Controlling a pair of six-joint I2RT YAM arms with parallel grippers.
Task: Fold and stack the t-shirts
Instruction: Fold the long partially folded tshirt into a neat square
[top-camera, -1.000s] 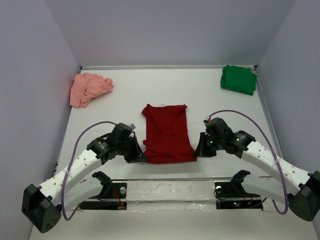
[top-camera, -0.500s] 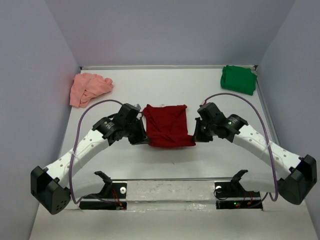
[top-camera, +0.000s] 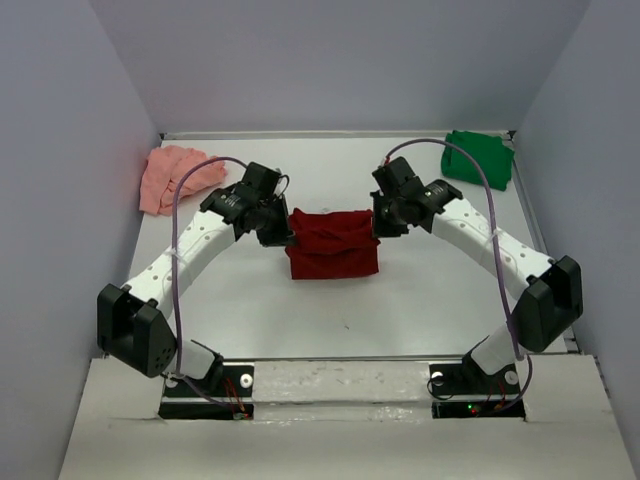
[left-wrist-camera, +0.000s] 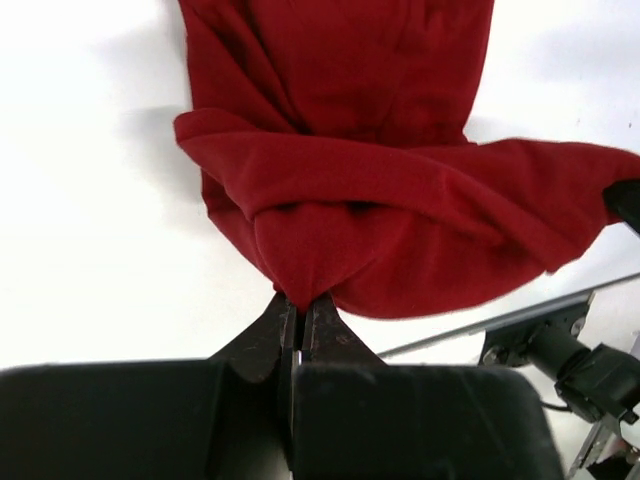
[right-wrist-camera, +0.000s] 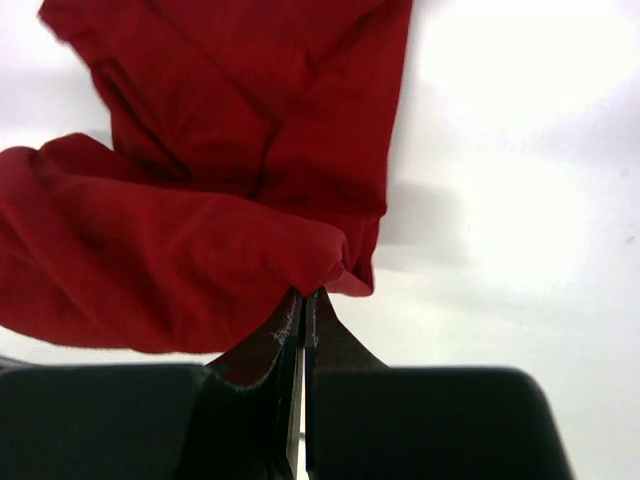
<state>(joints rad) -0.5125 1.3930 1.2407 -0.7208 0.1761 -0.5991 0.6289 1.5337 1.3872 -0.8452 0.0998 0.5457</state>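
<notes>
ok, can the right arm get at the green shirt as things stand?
Probably not yet: the right gripper is shut on the dark red shirt. Otherwise the way looks free; nothing stands between it and the green shirt in the far right corner.

left hand (top-camera: 284, 233): pinched on dark red t-shirt (top-camera: 332, 252) | right hand (top-camera: 377, 227): likewise (both arms stretched forward, elbows out)

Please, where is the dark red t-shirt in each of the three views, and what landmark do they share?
Top external: dark red t-shirt in the centre of the picture.
Left wrist: upper middle, a corner pinched in the left gripper.
Right wrist: upper left, a corner pinched in the right gripper.
Shared landmark: the white table under it.
</notes>
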